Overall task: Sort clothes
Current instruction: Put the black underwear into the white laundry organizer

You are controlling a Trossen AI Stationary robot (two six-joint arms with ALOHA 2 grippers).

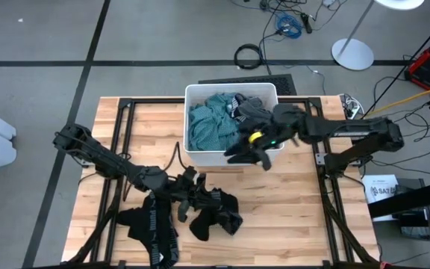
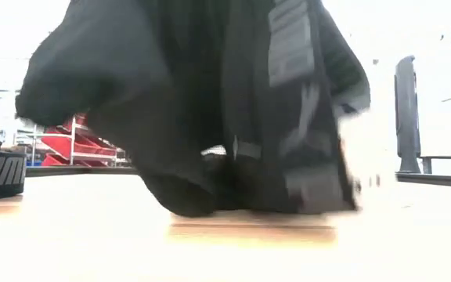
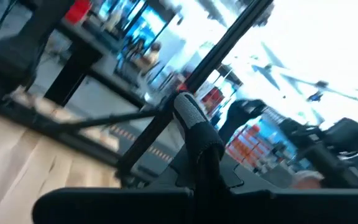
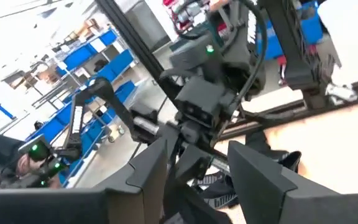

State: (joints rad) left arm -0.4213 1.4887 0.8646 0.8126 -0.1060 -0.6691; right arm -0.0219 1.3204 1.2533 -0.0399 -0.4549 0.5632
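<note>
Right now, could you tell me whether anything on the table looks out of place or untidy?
Yes. A black garment hangs from the left tool over the front of the table, another with white lettering sprawled toward the edge. The white bin is heaped with teal-green clothes, the right tool over its front rim.

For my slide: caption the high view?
Left gripper holding up a black garment; right gripper at white bin of teal clothes.

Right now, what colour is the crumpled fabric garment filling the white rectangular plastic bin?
Teal-green garment in the white bin; clearest in the high view.
</note>
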